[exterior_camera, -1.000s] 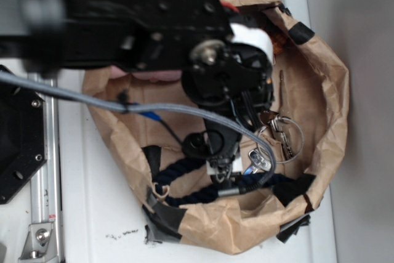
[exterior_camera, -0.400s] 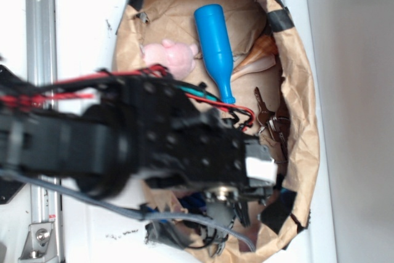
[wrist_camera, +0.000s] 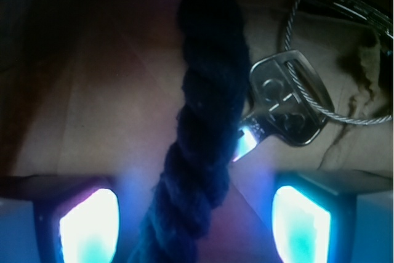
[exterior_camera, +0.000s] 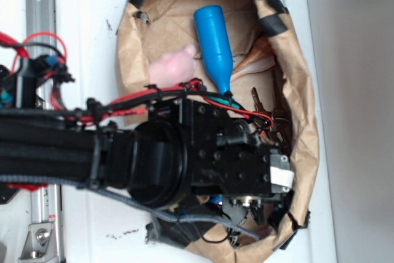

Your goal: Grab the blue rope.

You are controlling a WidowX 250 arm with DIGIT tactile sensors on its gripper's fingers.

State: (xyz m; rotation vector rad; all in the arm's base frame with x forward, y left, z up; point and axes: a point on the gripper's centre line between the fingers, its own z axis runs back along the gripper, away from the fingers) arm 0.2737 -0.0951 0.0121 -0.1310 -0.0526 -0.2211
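Since a moment ago the black arm has shifted so that its wrist sits lower right in the paper bag, and the pink toy now looks blurred. In the wrist view the claw stands wide, its two fingers glowing at the lower corners, with the blue rope running upright between them and neither finger touching it. Just right of the rope lies one silver key on a wire ring; raised marks on the key cannot be read. In the exterior view one blue bottle lies in the bag, which rests on the white counter; the rope there is hidden under the arm.
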